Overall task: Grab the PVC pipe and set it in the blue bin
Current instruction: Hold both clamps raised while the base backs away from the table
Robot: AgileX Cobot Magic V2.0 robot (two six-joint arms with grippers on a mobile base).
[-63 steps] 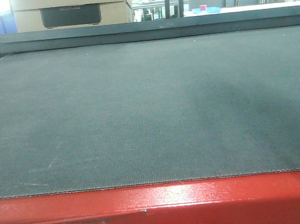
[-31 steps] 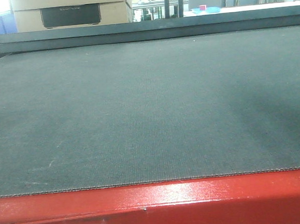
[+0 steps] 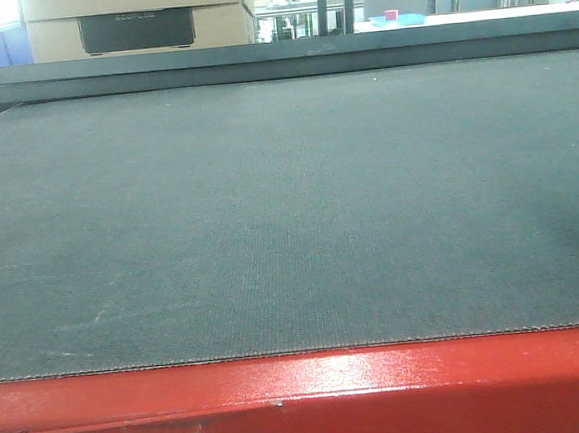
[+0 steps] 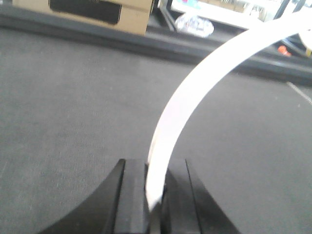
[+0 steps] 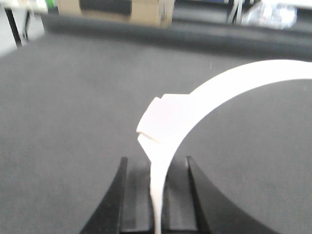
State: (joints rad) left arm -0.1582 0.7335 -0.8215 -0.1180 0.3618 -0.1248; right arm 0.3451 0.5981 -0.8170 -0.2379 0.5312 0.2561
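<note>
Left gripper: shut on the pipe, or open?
Shut on the PVC pipe: in the left wrist view, the left gripper has both fingers pressed against the white curved pipe's end.

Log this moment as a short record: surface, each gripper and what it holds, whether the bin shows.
surface: dark belt with a red frame along its near edge
left gripper: shut on white curved pipe, which arcs up to the right
right gripper: shut on white curved pipe, with a blocky joint just above the jaws
same pipe in both: cannot tell
front view: no arm or pipe in frame
blue bin: not clearly seen
background: cardboard box
</note>
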